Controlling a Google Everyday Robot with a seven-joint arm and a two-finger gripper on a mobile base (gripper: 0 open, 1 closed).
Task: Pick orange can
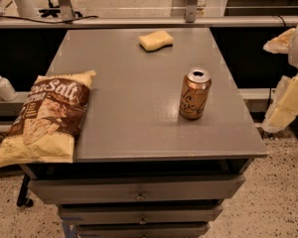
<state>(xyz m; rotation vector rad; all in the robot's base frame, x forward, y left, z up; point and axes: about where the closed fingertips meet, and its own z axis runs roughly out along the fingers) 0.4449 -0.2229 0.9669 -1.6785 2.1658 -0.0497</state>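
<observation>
The orange can (194, 94) stands upright on the grey table (139, 108), right of its middle, with dark cursive lettering and a silver pull-tab top. My gripper (266, 86) is at the right edge of the view, off the table's right side and apart from the can. Its two cream fingers, upper (280, 41) and lower (287, 105), are spread apart and hold nothing. The rest of the arm is out of view.
A yellow sponge (155, 40) lies at the table's far edge. A brown and yellow chip bag (47, 118) lies on the left and overhangs the left edge. Drawers (139, 195) sit under the tabletop. A white bottle (2, 86) stands on a shelf at the left.
</observation>
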